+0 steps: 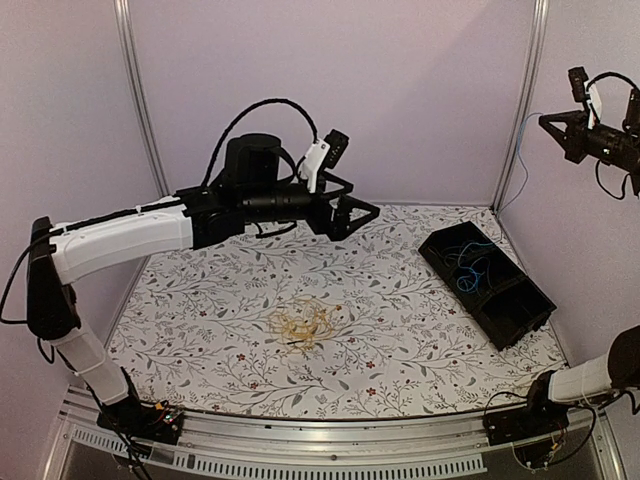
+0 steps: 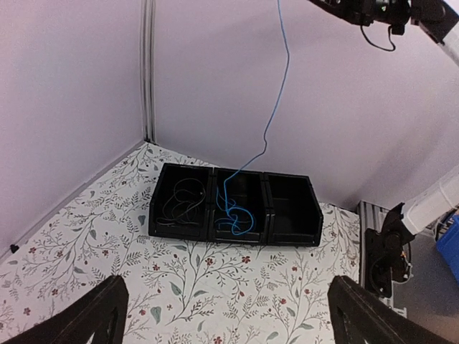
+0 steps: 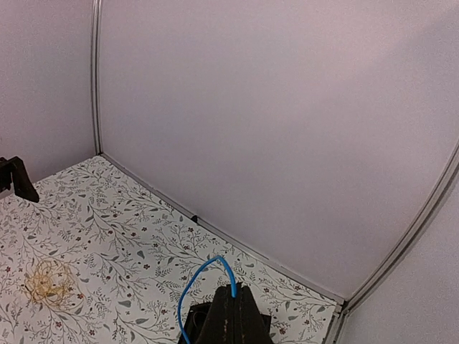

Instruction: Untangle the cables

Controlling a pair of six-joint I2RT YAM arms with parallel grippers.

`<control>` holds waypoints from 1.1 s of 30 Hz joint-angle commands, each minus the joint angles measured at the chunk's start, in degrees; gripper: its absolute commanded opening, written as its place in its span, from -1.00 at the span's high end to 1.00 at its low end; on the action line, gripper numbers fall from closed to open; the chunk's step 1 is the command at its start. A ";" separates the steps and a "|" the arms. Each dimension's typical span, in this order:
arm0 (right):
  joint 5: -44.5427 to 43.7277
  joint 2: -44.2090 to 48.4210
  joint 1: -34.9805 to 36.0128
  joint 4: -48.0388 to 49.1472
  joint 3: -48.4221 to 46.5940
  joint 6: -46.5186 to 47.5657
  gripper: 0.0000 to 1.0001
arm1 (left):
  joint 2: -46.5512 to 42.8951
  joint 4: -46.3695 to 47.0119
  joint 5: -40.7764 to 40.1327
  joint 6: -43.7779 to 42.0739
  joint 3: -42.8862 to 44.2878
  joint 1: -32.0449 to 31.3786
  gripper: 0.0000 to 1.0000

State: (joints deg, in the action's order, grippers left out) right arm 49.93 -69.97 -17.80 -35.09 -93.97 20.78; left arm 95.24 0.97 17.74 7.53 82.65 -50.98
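Floral table [image 1: 200, 330] holds the yellow tangle [image 1: 305, 325] at centre, left jaws wide open and empty nearby, while the high right jaws pinch the blue cable [image 1: 468, 272] trailing into the middle compartment of the tray [image 2: 290, 235], where a snagged coil could drag that tray.

Two arms are counted, the left arm [image 1: 130, 235] and the right arm [image 1: 585, 380], and two grippers, the left gripper [image 1: 358, 213] and the right gripper [image 1: 548, 121]. One black bin [image 2: 287, 238] is seen on the one surface [image 1: 220, 330], divided into three compartments. One blue cable [image 2: 276, 93] is counted. One yellow tangle [image 1: 305, 325] is counted, its separate strands too fine to number. One coil of thin dark wire [image 2: 179, 202] is seen in an end compartment.
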 commanded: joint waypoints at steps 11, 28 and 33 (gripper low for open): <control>-3.95 -3.08 -0.23 -0.62 -0.58 -0.06 1.00 | -5.70 7.98 -17.30 -9.92 -12.54 4.29 -0.99; -6.96 0.72 -0.23 -1.90 7.44 2.21 1.00 | -5.35 7.69 -21.96 -7.00 -15.32 5.28 -0.99; -9.06 1.98 -0.22 -1.65 14.69 4.44 1.00 | -5.53 7.49 -25.34 -5.96 -15.73 3.81 -0.99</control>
State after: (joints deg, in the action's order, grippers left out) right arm 43.33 -68.75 -17.80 -36.01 -83.77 22.92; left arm 89.69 7.86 -4.32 0.56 66.15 -46.22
